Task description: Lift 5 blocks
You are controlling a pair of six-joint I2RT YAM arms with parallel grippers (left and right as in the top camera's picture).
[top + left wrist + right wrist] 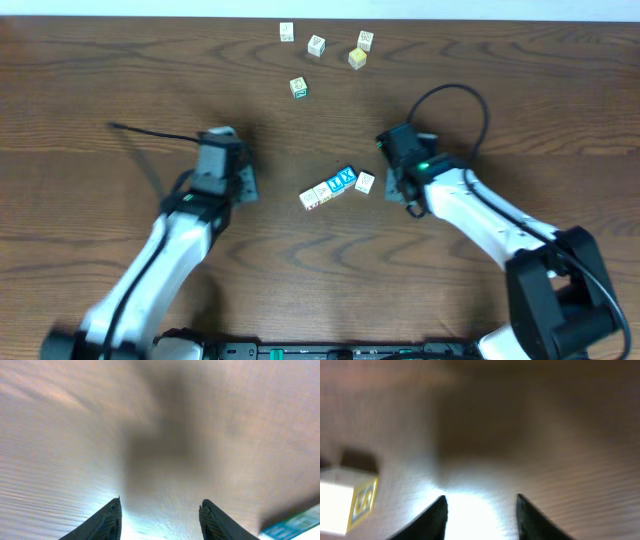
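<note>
My left gripper [238, 172] stands on the left of the table [120, 70], and its wrist view shows the left gripper [161, 510] with jaws partly apart and only blurred wood grain between them, so it holds nothing. A cropped teal edge [300, 527] shows at that view's lower right, too cut off for me to name. Between the two arms lies the short row of blocks [335, 188], packed end to end, its long axis slanting from the near left up to the far right, with the blue X block [343, 179] in its right half; I cannot count the row for certain. It lies to the right of my left jaws and well apart from them. Its end block [365, 182] sits just beside my right gripper [392, 178], so the right arm is plainly the nearer. In the right wrist view the right gripper [480, 502] is likewise partly open and empty, and a yellow-printed block [350, 505], I judge that same end block, lies off to the left of the jaws, not between them. Five more far blocks [316, 45] are scattered beyond, two of them almost touching.
</note>
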